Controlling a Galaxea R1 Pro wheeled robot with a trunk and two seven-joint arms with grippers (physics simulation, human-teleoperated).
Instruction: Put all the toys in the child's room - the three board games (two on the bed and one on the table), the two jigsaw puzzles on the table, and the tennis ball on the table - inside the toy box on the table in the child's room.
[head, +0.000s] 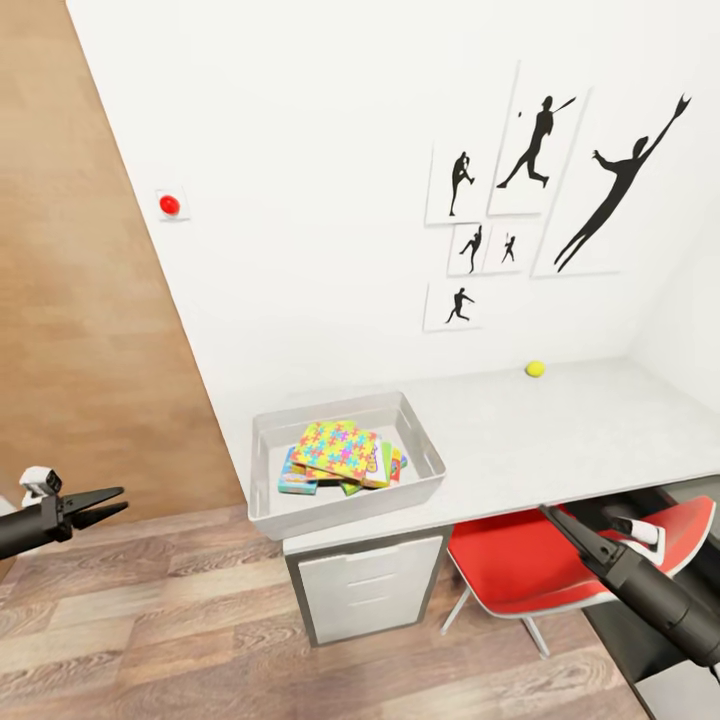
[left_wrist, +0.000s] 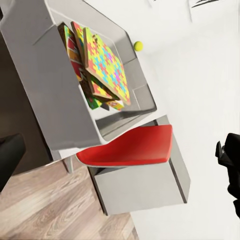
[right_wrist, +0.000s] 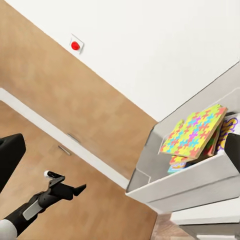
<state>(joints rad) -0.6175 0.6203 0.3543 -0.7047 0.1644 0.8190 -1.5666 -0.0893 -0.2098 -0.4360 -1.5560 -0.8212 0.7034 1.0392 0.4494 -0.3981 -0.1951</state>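
The toy box on the table holds stacked puzzles and games. The tennis ball remains by the wall, apparently the last toy. The left gripper is parted, empty; the right gripper is open, empty, nearer the ball.
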